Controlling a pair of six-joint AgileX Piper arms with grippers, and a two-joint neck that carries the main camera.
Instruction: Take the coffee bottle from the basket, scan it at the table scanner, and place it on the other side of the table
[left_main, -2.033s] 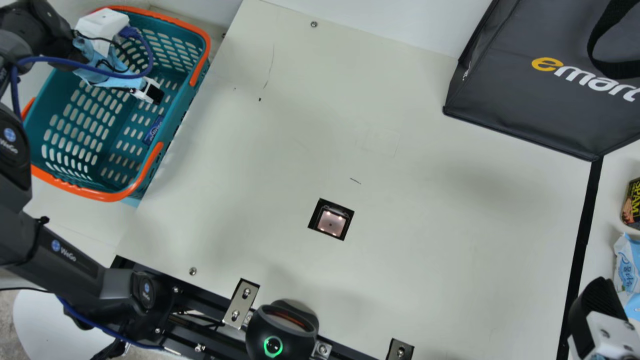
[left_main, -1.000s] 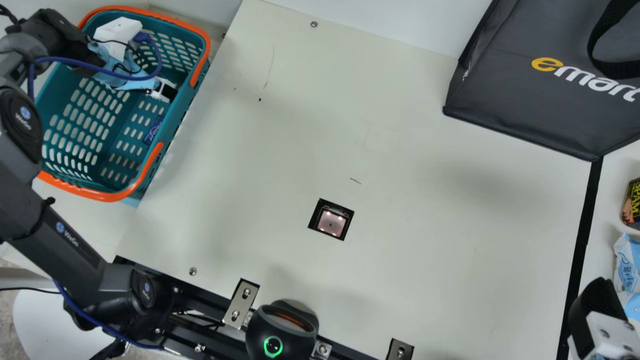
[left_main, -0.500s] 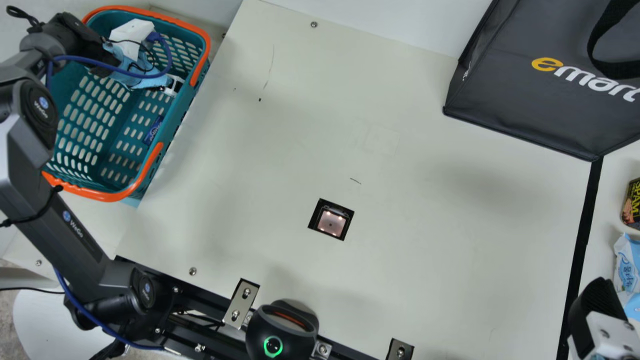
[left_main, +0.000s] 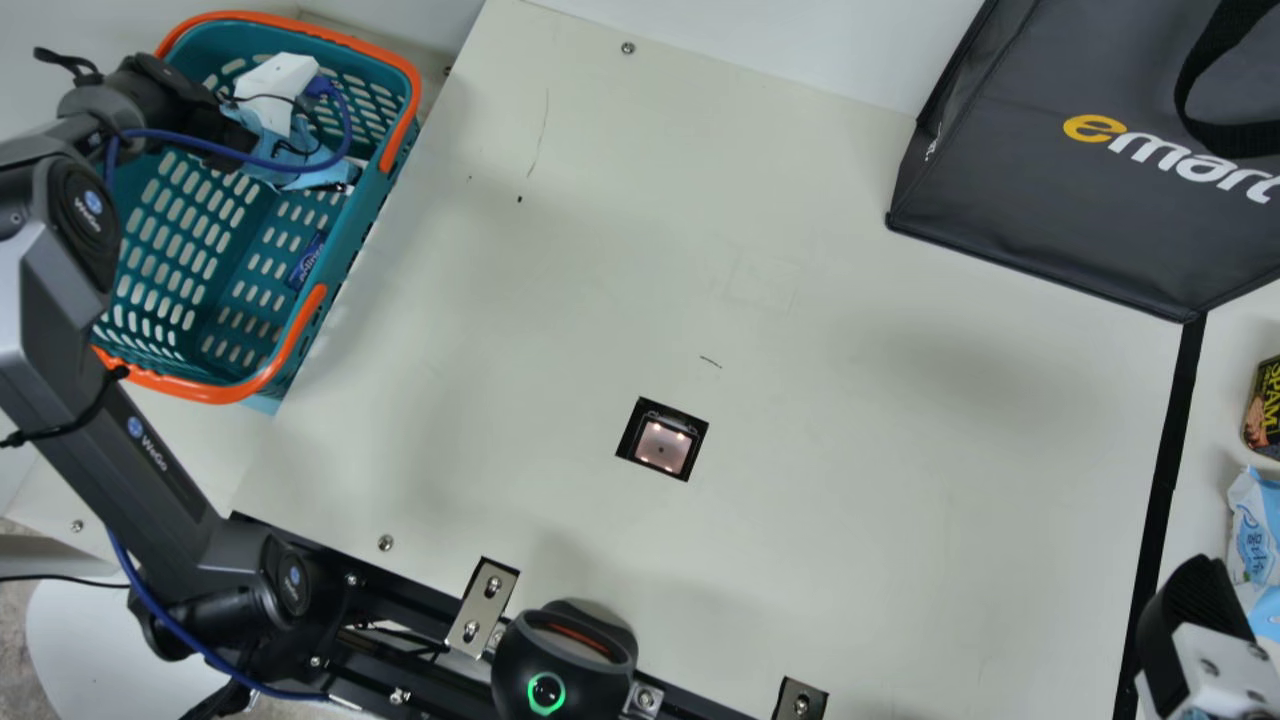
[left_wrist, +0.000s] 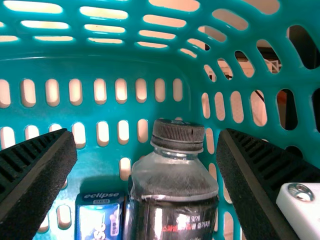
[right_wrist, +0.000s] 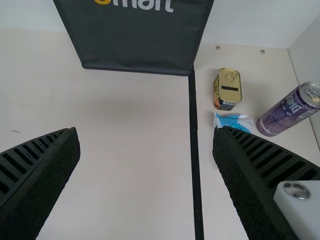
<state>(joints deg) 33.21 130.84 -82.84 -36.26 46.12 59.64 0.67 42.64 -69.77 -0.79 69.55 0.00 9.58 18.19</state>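
Note:
My left gripper (left_main: 300, 165) is down inside the teal basket (left_main: 270, 385) in the main view, its fingers hidden there. In the left wrist view my left gripper (left_wrist: 147, 165) stands open, with the dark-capped coffee bottle (left_wrist: 175, 187) between and beyond its fingers, nearer the one on the white-bracket side. The bottle's lower part is cut off by the view's edge. The table scanner (left_main: 662, 441) is set into the tabletop. At the main view's lower right corner is my right gripper (left_main: 1195, 620); the right wrist view has my right gripper (right_wrist: 147, 165) open and holding nothing.
Beside the bottle in the basket lies a blue pack (left_wrist: 100, 217). A dark bag (left_main: 1080, 170) stands at the table's far right. Past the black strip (left_main: 1160, 500) are a can of meat (right_wrist: 227, 90), a light-blue packet (right_wrist: 232, 121) and a purple can (right_wrist: 289, 109).
My left arm has moved to the right over the basket, and most recently its gripper has shifted slightly toward the basket's near side. The right arm has kept still.

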